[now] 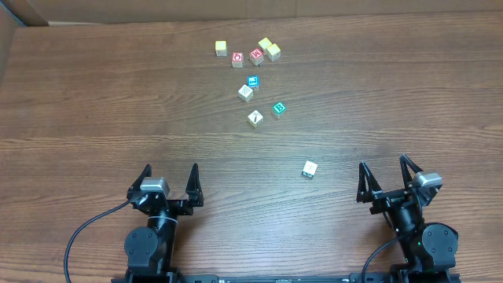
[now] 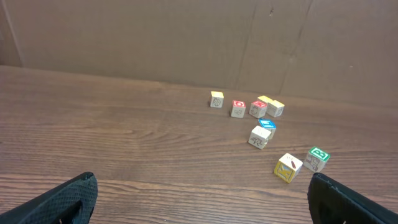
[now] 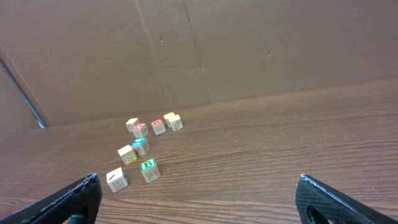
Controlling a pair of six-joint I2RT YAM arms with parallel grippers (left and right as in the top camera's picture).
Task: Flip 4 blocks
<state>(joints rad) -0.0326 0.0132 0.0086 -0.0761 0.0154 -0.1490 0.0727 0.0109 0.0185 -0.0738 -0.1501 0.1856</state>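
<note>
Four pale blocks lie on the wooden table. One with a green B top [image 1: 278, 108] [image 2: 318, 158] [image 3: 149, 169] sits beside one with a dark diagonal mark [image 1: 255, 118] [image 2: 288, 167] [image 3: 116, 180]. Just behind them is a plain cream one [image 1: 245, 93] [image 2: 260, 137] [image 3: 127, 154]. A lone pale block [image 1: 310, 168] lies nearer the arms; neither wrist view shows it. My left gripper [image 1: 170, 167] [image 2: 202, 186] and right gripper [image 1: 383, 163] [image 3: 199, 186] are at the near edge, both open and holding nothing, well short of the blocks.
A blue-topped cube [image 1: 252, 82] touches the cream block. Farther back are two red-printed cubes [image 1: 237, 60] [image 1: 256, 56] and yellow cubes [image 1: 221, 48] [image 1: 269, 49]. A cardboard wall [image 2: 186, 37] stands behind the table.
</note>
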